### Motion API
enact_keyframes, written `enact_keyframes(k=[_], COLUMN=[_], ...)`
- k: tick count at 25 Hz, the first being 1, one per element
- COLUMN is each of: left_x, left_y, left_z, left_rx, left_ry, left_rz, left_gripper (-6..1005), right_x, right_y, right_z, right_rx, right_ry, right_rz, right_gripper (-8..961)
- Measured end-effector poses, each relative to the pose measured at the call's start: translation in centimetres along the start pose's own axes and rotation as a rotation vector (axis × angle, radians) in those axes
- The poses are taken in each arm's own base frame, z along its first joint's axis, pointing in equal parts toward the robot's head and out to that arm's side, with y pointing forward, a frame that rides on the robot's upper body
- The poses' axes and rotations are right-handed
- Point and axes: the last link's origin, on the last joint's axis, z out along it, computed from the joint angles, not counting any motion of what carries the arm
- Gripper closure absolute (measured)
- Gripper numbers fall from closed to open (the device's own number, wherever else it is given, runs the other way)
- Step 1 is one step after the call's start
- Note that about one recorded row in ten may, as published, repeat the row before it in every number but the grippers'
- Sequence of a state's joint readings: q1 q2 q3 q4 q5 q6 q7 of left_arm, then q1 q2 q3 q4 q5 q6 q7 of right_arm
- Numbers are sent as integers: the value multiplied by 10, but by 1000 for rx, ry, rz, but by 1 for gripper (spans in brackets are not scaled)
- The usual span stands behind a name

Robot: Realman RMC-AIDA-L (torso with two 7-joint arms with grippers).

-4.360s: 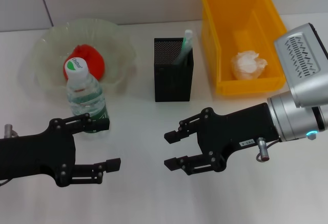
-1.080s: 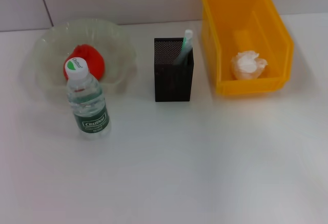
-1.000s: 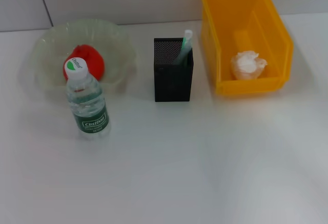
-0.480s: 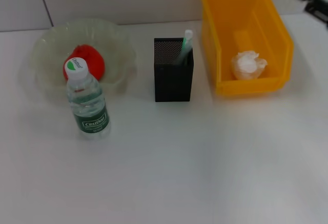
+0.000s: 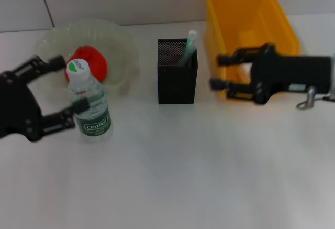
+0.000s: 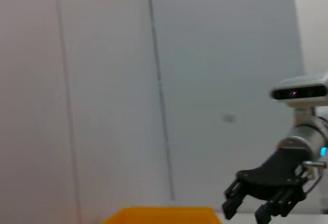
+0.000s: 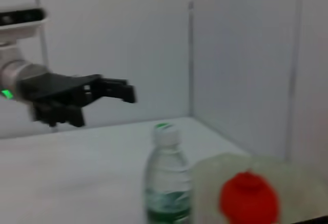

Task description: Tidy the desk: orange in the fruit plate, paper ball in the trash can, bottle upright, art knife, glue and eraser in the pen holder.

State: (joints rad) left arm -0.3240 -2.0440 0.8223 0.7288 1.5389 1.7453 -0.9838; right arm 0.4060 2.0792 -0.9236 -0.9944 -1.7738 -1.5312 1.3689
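Nearly everything on the table (image 5: pixel 167 176) is judged to be in place. The orange (image 5: pixel 90 61) is seen lying in the fruit plate (image 5: pixel 52 45) near the far left corner. The paper ball (image 5: pixel 246 69) is partly visible inside the yellow trash can (image 5: pixel 246 9) at the far right, behind a black arm. The bottle (image 5: pixel 90 106) stands upright with its cap on, just in front of the fruit plate. The pen holder (image 5: pixel 177 77) is placed in the middle of the far side, between plate and trash can, and a slim green-and-white item (image 5: pixel 189 44) is seen sticking out of it; whether this is the art knife or the glue cannot be told, and the eraser is not visible, possibly hidden inside. No loose item is seen left on the bare table.

The left pincer (image 5: pixel 65 90) is held spread wide beside the bottle, one finger left of the cap and one near the label, with nothing gripped. The right pincer (image 5: pixel 220 72) is held spread and empty at the front wall of the trash can, pointed toward the pen holder. Little or nothing is judged left to do.
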Motion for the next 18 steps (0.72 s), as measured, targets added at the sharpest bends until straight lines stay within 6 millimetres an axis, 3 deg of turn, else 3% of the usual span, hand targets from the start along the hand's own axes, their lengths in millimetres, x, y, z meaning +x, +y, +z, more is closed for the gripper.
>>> enact_keyframes(k=[4,9,18], left_x=[-5,-14,-17], left_y=[9,16,19], left_z=[13,29,33], left_rx=[-110,-211,-233], left_ry=[-63,-144,-169], left_rz=[-61,-111,-136], left_gripper=[137,138,138], right_x=[3,5,11], right_y=[20,34,44], right_z=[23,37,44], right_rx=[-136,-222,-268], right_ry=[98,171,194], right_rz=[9,6,13], right_gripper=[430,429,420])
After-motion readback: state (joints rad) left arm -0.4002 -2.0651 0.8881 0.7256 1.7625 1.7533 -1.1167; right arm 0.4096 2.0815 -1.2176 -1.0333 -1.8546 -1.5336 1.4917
